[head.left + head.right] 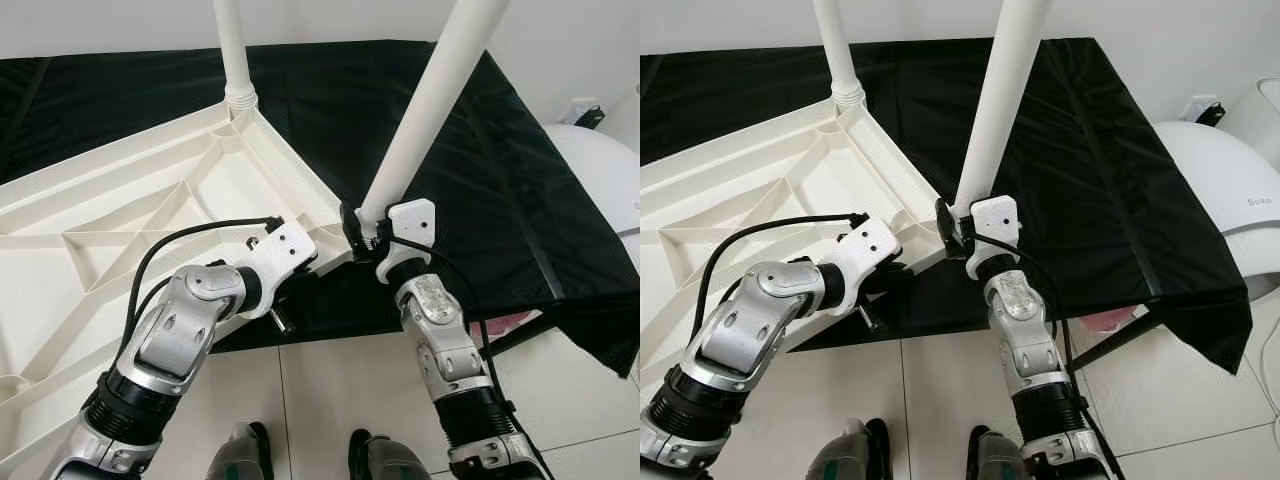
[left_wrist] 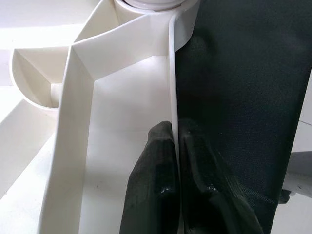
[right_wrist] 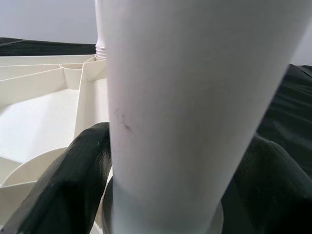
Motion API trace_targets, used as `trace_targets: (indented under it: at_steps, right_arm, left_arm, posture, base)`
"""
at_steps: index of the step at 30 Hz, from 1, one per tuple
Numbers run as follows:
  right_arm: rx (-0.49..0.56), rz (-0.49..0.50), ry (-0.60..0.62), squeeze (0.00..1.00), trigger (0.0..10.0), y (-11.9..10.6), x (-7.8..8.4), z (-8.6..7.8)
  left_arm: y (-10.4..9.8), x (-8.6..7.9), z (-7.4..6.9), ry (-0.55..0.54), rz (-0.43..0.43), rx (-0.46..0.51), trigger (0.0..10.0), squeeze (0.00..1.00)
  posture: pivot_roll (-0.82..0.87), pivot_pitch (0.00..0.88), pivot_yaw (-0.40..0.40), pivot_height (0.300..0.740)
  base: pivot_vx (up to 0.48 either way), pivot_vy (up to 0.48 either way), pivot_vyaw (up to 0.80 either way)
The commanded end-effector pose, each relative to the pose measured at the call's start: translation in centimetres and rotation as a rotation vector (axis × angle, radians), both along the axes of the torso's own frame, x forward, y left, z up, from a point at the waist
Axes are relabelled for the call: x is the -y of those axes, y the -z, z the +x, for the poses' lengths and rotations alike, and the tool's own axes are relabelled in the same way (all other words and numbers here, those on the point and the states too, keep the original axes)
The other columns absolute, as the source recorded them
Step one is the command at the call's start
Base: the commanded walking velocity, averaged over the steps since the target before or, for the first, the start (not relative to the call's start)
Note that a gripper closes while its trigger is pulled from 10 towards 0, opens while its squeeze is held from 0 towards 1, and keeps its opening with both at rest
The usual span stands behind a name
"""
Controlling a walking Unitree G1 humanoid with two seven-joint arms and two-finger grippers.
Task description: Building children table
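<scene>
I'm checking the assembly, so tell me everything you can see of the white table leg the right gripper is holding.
The long white plastic table leg is a smooth round tube, widening a little upward and running out of frame. It leans toward the robot's right, its lower end at the near corner of the upturned white ribbed tabletop. The right gripper is shut on it just above that base, one black finger on each side. A faint scuff marks its surface.
</scene>
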State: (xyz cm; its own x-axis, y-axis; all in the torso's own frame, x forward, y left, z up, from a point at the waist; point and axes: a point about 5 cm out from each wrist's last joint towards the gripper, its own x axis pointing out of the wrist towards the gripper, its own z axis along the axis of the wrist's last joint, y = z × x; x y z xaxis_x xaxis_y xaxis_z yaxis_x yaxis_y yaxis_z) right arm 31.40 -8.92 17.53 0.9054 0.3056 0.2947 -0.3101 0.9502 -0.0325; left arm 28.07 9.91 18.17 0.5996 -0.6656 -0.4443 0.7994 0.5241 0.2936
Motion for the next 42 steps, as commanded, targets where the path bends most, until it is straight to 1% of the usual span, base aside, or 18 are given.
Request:
trace_targets:
  at_steps: [1,3,12,17,18,23,28,42]
  right_arm:
    - [0.007,0.012,-0.005,0.0,10.0,-0.1,0.2,-0.1]
    - [0.012,0.0,-0.031,0.0,10.0,-0.1,0.3,-0.2]
    - [0.022,-0.021,-0.082,0.0,10.0,-0.3,1.0,-0.2]
    - [0.024,-0.026,-0.094,0.0,10.0,-0.4,1.5,-0.1]
    - [0.025,-0.032,-0.1,0.0,10.0,-0.5,1.7,0.0]
    - [0.028,-0.034,-0.114,0.0,10.0,-0.6,1.9,0.0]
    - [0.037,-0.042,-0.182,0.0,10.0,-0.9,2.2,-0.1]
    - [0.051,-0.062,-0.287,0.0,10.0,-1.5,2.7,0.0]
  left_arm:
    - [-0.3,-0.1,0.2,-0.037,0.0,0.031,10.0,0.0]
    - [-0.3,-0.1,0.2,-0.036,0.001,0.031,10.0,0.0]
    - [-0.3,-0.2,0.2,-0.034,0.009,0.03,10.0,0.0]
    - [-0.3,-0.2,0.2,-0.032,0.011,0.03,10.0,0.0]
    - [-0.3,-0.2,0.2,-0.033,0.01,0.03,10.0,0.0]
    - [-0.3,-0.2,0.2,-0.033,0.01,0.03,10.0,0.0]
    - [-0.2,-0.1,0.1,-0.032,0.006,0.028,10.0,0.0]
    - [-0.2,-0.1,0.2,-0.029,0.007,0.03,10.0,0.0]
  posture:
    - [-0.08,0.2,-0.009,0.74]
    - [-0.08,0.203,-0.007,0.74]
    - [-0.08,0.206,-0.006,0.74]
    - [-0.08,0.206,-0.006,0.74]
    - [-0.08,0.206,-0.006,0.74]
    - [-0.08,0.206,-0.006,0.74]
    - [-0.08,0.206,-0.007,0.74]
    - [-0.08,0.196,-0.009,0.74]
  base:
    - [0.0,0.0,0.0]
    - [0.0,0.0,0.0]
    - [0.0,0.0,0.0]
    - [0.0,0.0,0.0]
    - [0.0,0.0,0.0]
    - [0.0,0.0,0.0]
    - [0.0,0.0,0.0]
    - [0.0,0.0,0.0]
